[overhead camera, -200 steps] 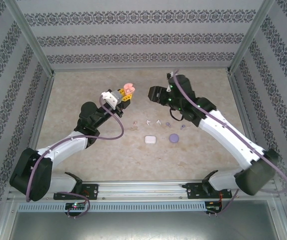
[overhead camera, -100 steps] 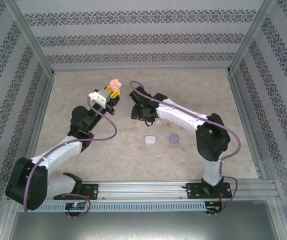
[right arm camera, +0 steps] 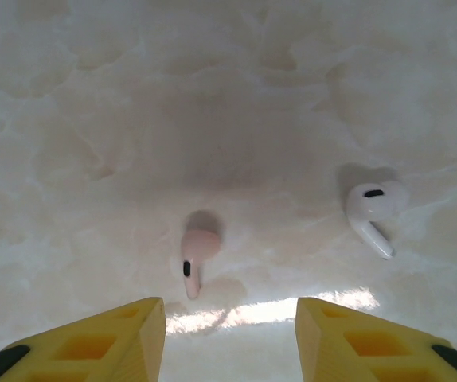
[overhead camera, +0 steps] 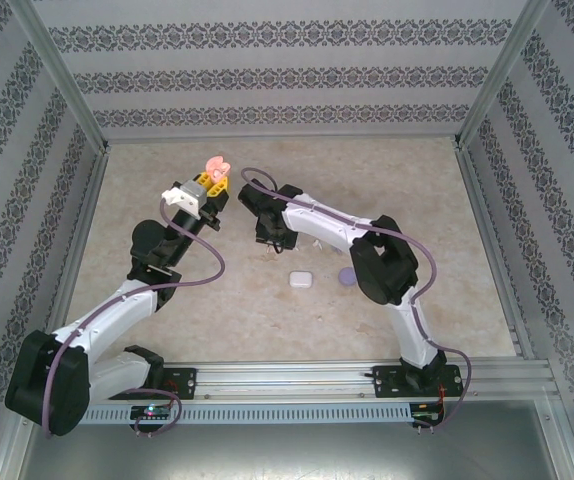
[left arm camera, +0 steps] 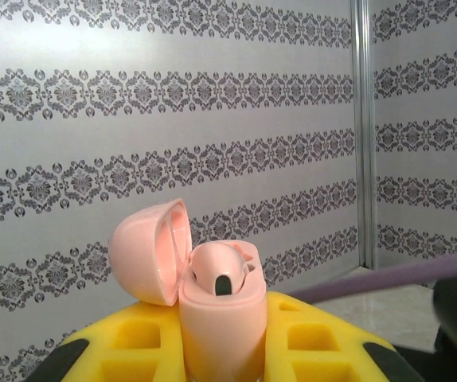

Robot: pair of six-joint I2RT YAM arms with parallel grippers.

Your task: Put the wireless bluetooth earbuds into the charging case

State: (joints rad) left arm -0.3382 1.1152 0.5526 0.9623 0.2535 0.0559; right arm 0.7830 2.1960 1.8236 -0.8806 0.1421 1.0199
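Observation:
My left gripper (left arm camera: 220,354) is shut on an open pink charging case (left arm camera: 222,318). The case stands upright between the yellow fingers with its lid (left arm camera: 149,253) tipped back to the left. One pinkish earbud (left arm camera: 222,272) sits in the case. In the top view the case (overhead camera: 215,165) is held up above the far left of the table. My right gripper (right arm camera: 230,322) is open and points down at the table. A second pinkish earbud (right arm camera: 197,259) lies just beyond its fingertips, slightly left of the gap. A white earbud (right arm camera: 374,208) lies to the right of it.
A shut white case (overhead camera: 300,279) and a round pale purple case (overhead camera: 347,274) lie near the middle of the marbled table (overhead camera: 217,300). The right arm's elbow (overhead camera: 382,260) stands beside the purple case. Patterned walls enclose the table.
The right arm has swung left and come down over the pinkish earbud, its jaws narrowing. The left arm has carried the pink case a little left and farther back.

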